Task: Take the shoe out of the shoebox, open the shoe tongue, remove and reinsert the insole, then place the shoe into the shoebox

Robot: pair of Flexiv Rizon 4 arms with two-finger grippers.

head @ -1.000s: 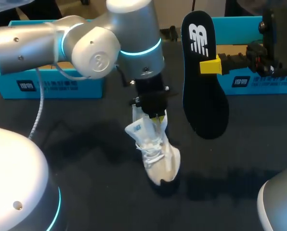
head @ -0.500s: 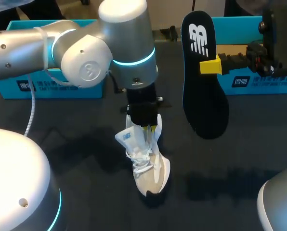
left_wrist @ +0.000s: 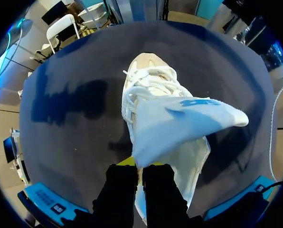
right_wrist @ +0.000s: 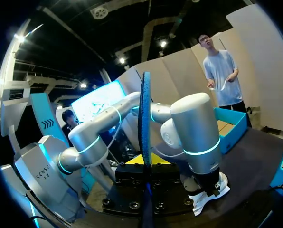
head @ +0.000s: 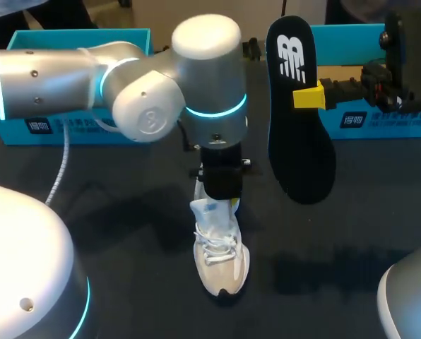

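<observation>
A white shoe (head: 221, 265) stands on the dark table (head: 352, 233), toe toward the front edge. My left gripper (head: 228, 202) comes down from above and is shut on its pulled-up tongue (head: 209, 212). In the left wrist view the tongue (left_wrist: 179, 126) spreads out ahead of that gripper (left_wrist: 140, 164), over the laces and the shoe (left_wrist: 148, 78). My right gripper (head: 309, 96) holds the black insole (head: 299, 141) upright in the air, to the right of the shoe. The right wrist view shows the insole (right_wrist: 145, 114) edge-on between this gripper's (right_wrist: 145, 161) fingers.
A teal shoebox (head: 76, 127) stands at the back left behind my left arm (head: 154, 99), another teal box (head: 380, 123) at the back right behind the right gripper. The dark table is bare in front of and beside the shoe.
My left arm has swung and dragged the shoe by its tongue, turning its toe from the lower right toward the front edge. The right gripper and the insole have stayed put.
</observation>
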